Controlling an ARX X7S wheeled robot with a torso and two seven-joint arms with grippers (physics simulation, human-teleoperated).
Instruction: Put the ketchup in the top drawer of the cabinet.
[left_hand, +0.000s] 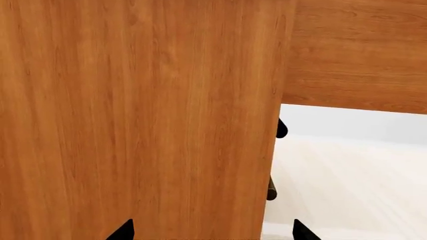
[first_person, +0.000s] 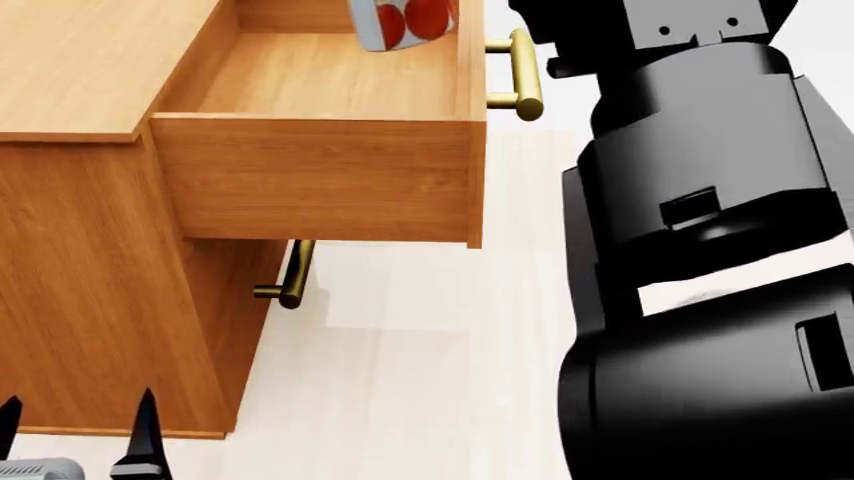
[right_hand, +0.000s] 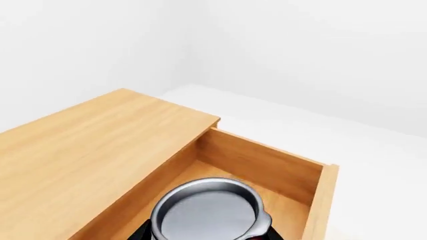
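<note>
The top drawer (first_person: 320, 185) stands pulled out of the cabinet (first_person: 94, 300), its brass handle (first_person: 523, 75) at the front. The ketchup (first_person: 400, 22) shows at the head view's top edge, above the drawer near its front wall. In the right wrist view its silver top (right_hand: 207, 212) sits between my right gripper's (right_hand: 205, 234) black fingers, over the drawer's wooden floor (right_hand: 287, 207). The jaws press both sides of the can. My left gripper (first_person: 74, 432) is open and empty, low beside the cabinet's side panel (left_hand: 133, 125).
The lower drawer's brass handle (first_person: 291, 275) sticks out under the open drawer. The cabinet's flat top (right_hand: 87, 155) lies beside the drawer. My black right arm (first_person: 707, 250) fills the head view's right side. Pale floor (first_person: 400, 380) lies in front of the cabinet.
</note>
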